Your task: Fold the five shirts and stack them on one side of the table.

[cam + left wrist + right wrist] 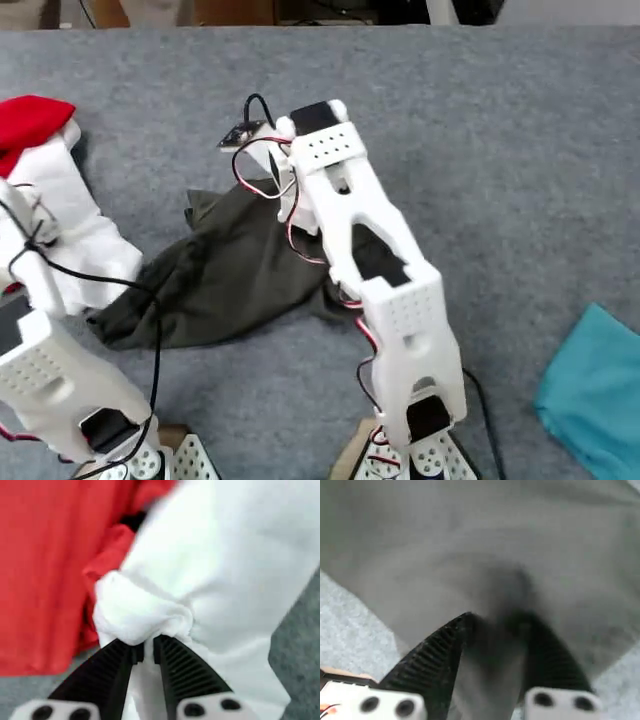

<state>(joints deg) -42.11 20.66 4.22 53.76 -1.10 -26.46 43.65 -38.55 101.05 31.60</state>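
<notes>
A crumpled white shirt (75,215) lies at the table's left edge, with a red shirt (30,118) behind it. My left gripper (148,648) is shut on a bunched fold of the white shirt (150,615), and the red shirt (45,565) lies right beside that fold. In the middle of the table a dark olive shirt (220,280) is spread in a loose heap. My right gripper (502,630) is down on the dark shirt (485,555), closing with some of its cloth between the fingers. The right arm (350,220) hides the spot it is closing on.
A teal shirt (600,385) lies at the right front edge. The grey felt table (500,150) is bare at the back and right of the middle. Both arm bases stand at the front edge, with loose wires along each arm.
</notes>
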